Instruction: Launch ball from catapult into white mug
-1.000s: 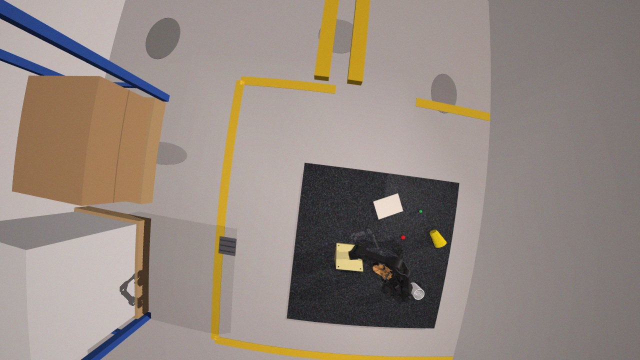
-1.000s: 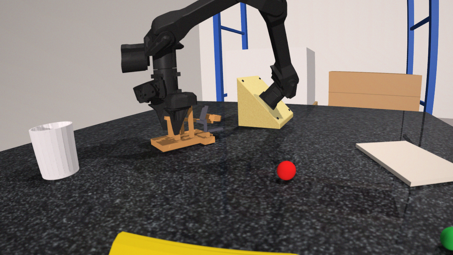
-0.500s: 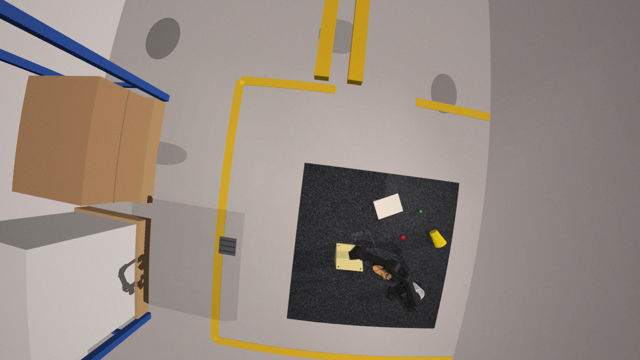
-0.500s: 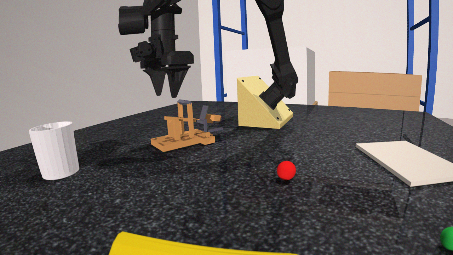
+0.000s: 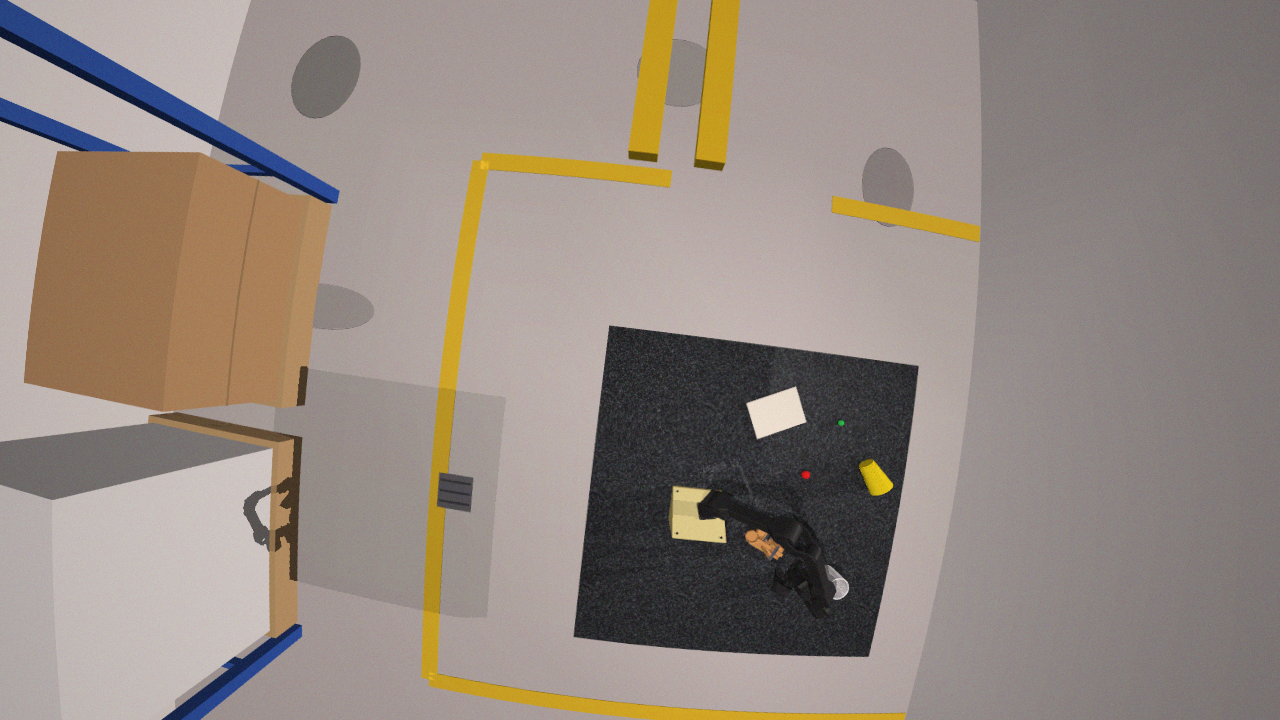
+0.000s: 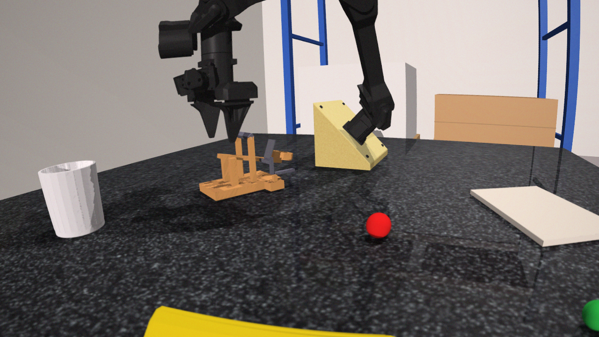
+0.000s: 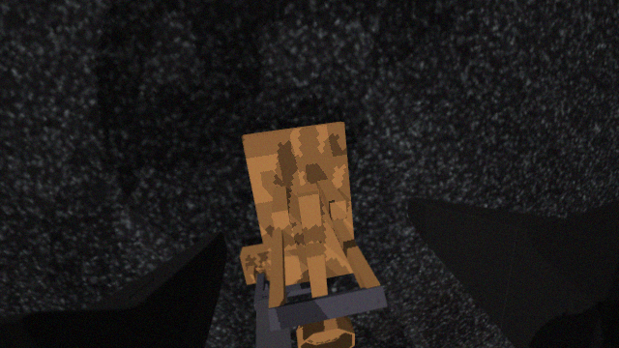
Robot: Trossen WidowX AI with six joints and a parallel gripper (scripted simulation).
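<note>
The gripper (image 6: pixel 222 125) hangs wide open and empty just above the catapult (image 6: pixel 243 172), left of centre. The red ball (image 6: pixel 378 224) lies lower right.

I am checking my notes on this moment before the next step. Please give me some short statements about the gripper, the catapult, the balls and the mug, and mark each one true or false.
1. The gripper is open and holds nothing. True.
2. The red ball sits in the catapult. False: it lies on the dark table top, apart from the catapult.
3. The gripper hangs above the catapult frame. True.
4. The white mug lies on its side. False: it stands upright, its mouth up.
5. A green ball is inside the white mug. False: it lies on the table top near the right edge of the exterior view.
</note>
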